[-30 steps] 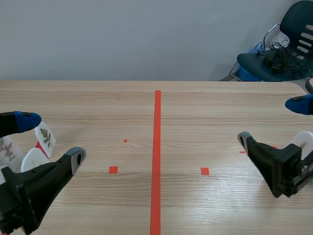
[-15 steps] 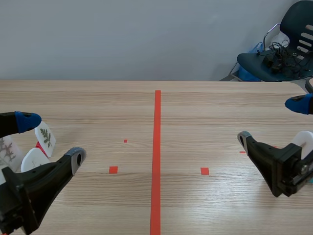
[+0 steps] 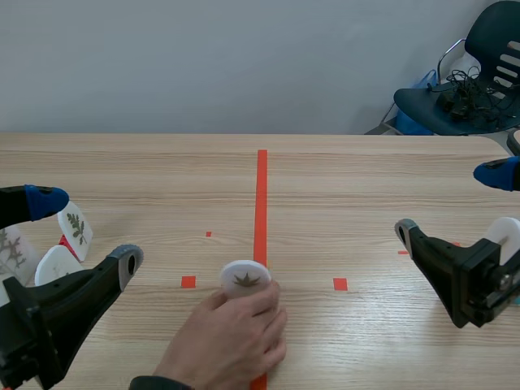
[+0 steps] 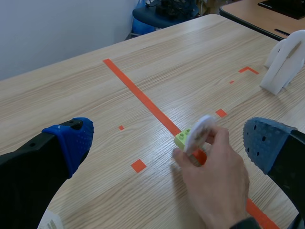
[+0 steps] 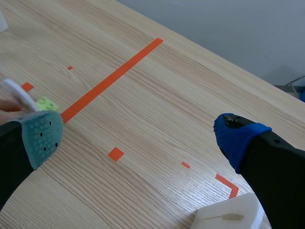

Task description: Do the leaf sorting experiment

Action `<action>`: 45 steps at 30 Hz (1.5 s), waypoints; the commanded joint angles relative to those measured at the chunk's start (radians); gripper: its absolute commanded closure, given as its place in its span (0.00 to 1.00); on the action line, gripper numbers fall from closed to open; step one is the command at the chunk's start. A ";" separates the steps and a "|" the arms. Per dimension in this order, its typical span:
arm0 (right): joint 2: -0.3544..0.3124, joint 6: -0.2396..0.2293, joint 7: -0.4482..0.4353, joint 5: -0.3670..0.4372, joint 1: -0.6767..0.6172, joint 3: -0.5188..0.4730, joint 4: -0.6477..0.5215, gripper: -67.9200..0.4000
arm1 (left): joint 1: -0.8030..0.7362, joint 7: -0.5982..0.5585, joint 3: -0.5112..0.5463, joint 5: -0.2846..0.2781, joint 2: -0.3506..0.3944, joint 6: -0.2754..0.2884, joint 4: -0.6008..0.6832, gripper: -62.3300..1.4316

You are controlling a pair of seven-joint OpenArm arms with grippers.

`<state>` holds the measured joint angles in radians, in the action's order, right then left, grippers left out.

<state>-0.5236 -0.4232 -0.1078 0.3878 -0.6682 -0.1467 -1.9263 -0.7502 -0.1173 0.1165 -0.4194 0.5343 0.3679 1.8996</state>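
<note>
The left gripper and right gripper sit released, grasping nothing, while a person's hand holds a leaf disc on the centre line of the tabletop; its sorting looks not yet begun.

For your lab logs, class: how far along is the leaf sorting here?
Possibly done: leaf discs stand beside the left gripper, and a white disc by the right gripper; whether they are sorted is unclear. In hand: a person's hand holds the centre disc on the tape line. To do: both grippers are open and empty, so that disc awaits sorting.
</note>
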 commanded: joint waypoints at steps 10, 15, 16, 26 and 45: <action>-0.002 0.004 0.056 0.008 0.019 -0.010 -0.021 0.00 | 0.000 -0.014 0.007 -0.006 -0.007 0.002 0.014 0.00; 0.001 -0.017 0.118 0.009 0.090 0.003 -0.017 0.00 | 0.000 -0.014 0.007 -0.006 -0.007 0.002 0.014 0.00; 0.001 -0.029 0.130 0.009 0.108 0.017 -0.014 0.00 | 0.000 -0.014 0.007 -0.006 -0.007 0.002 0.014 0.00; 0.038 -0.066 0.203 -0.023 0.350 0.342 0.105 0.00 | 0.000 -0.014 0.007 -0.006 -0.007 0.002 0.014 0.00; 0.278 -0.064 0.196 -0.138 0.652 0.703 0.619 0.39 | 0.003 -0.014 0.007 -0.006 -0.007 0.002 0.014 0.00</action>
<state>-0.2394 -0.4873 0.0956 0.2489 -0.0254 0.5613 -1.2770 -0.7502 -0.1173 0.1165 -0.4194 0.5343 0.3683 1.8996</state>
